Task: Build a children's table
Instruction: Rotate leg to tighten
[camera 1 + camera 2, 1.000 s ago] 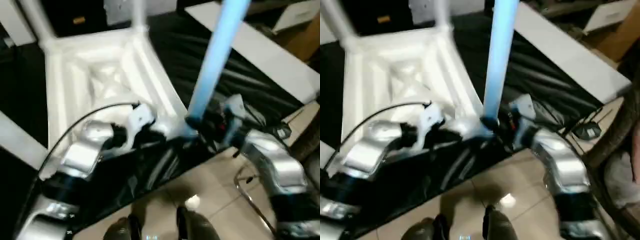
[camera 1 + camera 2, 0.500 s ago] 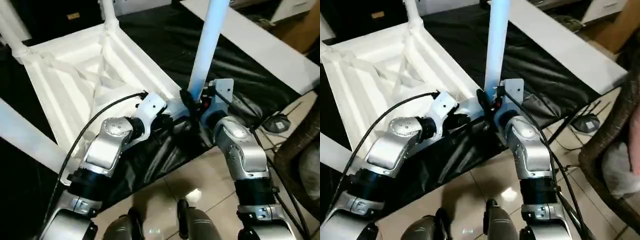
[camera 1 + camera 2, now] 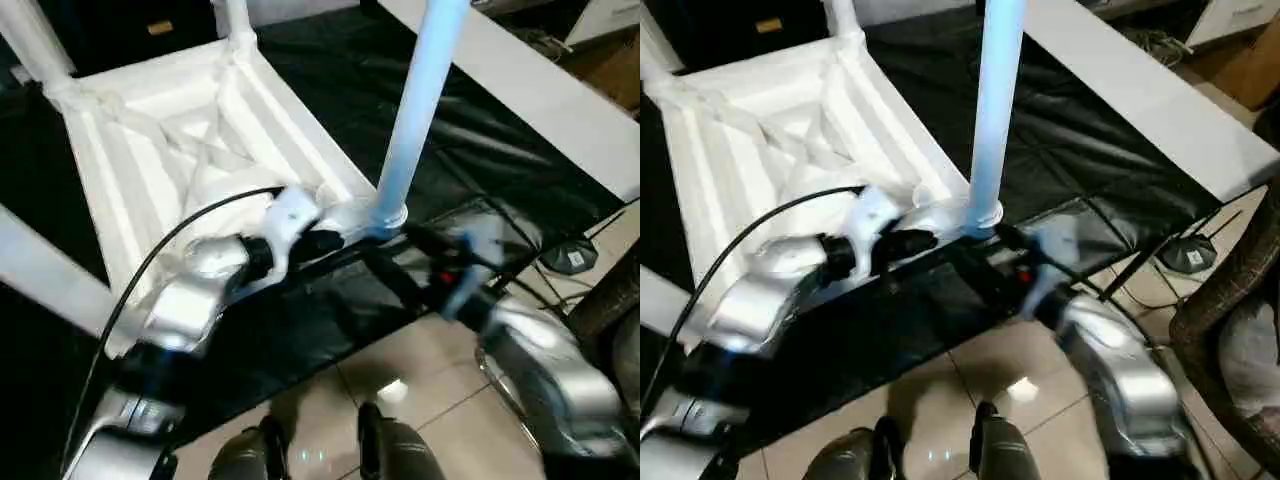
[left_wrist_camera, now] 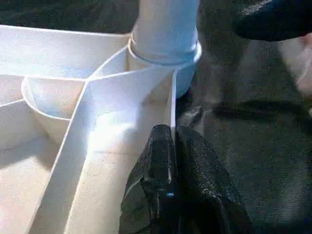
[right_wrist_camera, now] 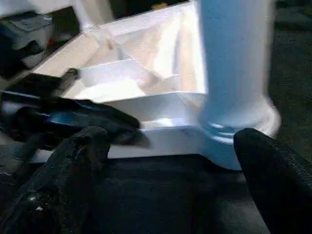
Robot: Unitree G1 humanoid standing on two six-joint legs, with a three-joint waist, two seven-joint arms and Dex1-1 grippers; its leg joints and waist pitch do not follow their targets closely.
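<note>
The white children's table top (image 3: 180,150) lies upside down on the black-covered surface, ribs up. A pale leg (image 3: 415,110) stands upright in its near right corner socket (image 4: 163,53). Two more legs (image 3: 35,40) rise at the far corners, and another (image 3: 40,270) crosses the left. My left gripper (image 3: 335,240) is shut, its tips (image 4: 170,141) resting against the rim wall just beside that socket. My right gripper (image 3: 400,258) is open and holds nothing. Its fingers (image 5: 83,146) stand wide apart on either side of the leg's base, a little short of it.
A long white board (image 3: 540,90) lies across the back right, with a cardboard box (image 3: 615,75) behind it. The work surface's near edge runs just under my grippers; below it are tiled floor and my feet (image 3: 320,455). A cable adaptor (image 3: 575,258) and a wicker chair (image 3: 1240,290) are at the right.
My right gripper has opened off the leg's base and drawn back toward the near edge. The leg stays upright in its socket. The left gripper stays shut at the rim. The camera has shifted.
</note>
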